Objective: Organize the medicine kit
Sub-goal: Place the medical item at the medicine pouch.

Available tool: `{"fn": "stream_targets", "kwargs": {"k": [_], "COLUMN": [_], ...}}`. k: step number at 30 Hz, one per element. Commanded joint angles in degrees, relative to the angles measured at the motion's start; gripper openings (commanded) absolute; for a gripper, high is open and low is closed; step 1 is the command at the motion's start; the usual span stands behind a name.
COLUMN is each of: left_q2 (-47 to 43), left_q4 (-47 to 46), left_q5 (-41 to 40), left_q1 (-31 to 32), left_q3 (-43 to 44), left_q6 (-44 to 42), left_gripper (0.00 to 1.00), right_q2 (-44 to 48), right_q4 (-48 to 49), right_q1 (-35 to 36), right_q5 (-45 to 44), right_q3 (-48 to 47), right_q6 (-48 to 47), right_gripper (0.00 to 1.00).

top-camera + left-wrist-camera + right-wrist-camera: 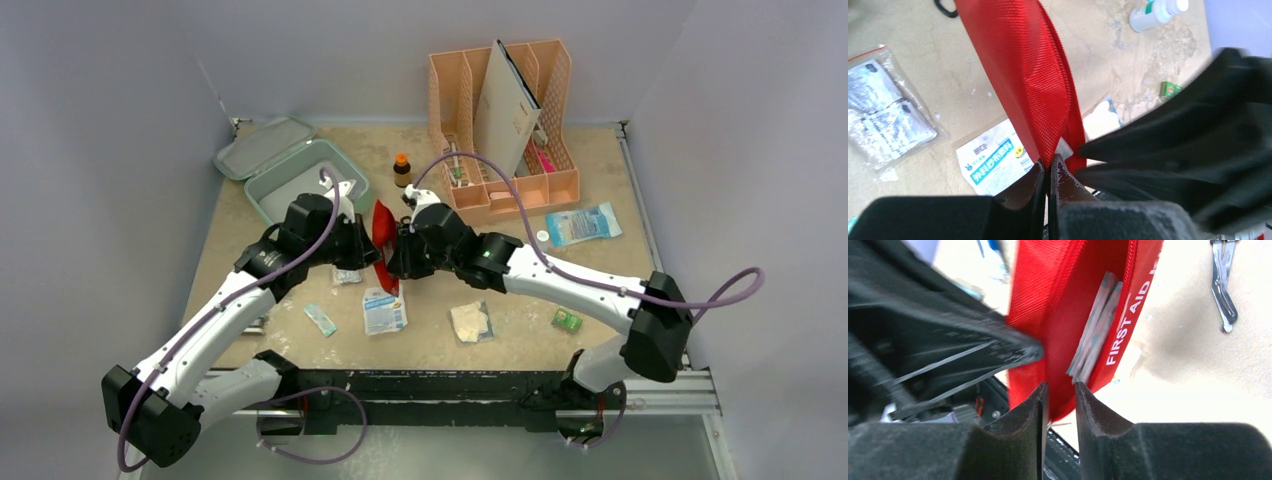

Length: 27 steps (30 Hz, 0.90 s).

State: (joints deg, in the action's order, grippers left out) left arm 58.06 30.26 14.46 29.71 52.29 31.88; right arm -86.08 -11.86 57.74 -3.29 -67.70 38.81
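The medicine kit (285, 185), a mint-green case, stands at the back left with its lid (262, 145) swung open. Both arms meet mid-table at a red first-aid pouch (382, 225) held up off the table. My left gripper (1049, 162) is shut on the lower edge of the pouch (1023, 75). My right gripper (1061, 387) faces the pouch (1053, 315) from the other side, jaws slightly parted with nothing between them. Thin flat packets (1095, 325) stick out of the pouch's open mouth.
A peach file organizer (510, 130) stands at the back right, a brown bottle (402, 170) beside it. Loose on the table lie a gauze packet (384, 310), a wipe (470, 322), a blue-white packet (583, 224), a small green box (568, 320) and a teal strip (320, 319).
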Motion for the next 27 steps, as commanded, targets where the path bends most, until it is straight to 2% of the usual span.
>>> {"fn": "stream_targets", "kwargs": {"k": [1,9,16,23,27], "left_q2": [-0.6,-0.2,-3.0,-6.7,-10.1], "left_q4": [2.2,7.9,13.0,15.3,14.7], "left_q5": [-6.0,-15.2,-31.1,-41.6,-44.4], "left_q1": [0.1,-0.4,-1.2,-1.2,-1.2], "left_q3": [1.8,5.9,12.4,20.0,22.2], "left_q6": [-1.6,-2.1,-4.4,-9.7,-11.8], "left_gripper": [0.0,0.0,0.0,0.0,0.0], "right_q2": [5.6,9.3,10.2,3.4,-2.4], "right_q4": [-0.8,5.6,8.3,6.0,6.5], "right_q1": [0.2,0.1,0.6,3.0,5.5], "right_q5": [1.8,2.3,2.5,2.1,0.9], "right_q3": [-3.2,1.5,5.3,3.1,0.7], "right_q6": [-0.8,-2.0,-3.4,-3.7,-3.4], "right_gripper": [0.32,0.35,0.35,0.36,0.38]}}
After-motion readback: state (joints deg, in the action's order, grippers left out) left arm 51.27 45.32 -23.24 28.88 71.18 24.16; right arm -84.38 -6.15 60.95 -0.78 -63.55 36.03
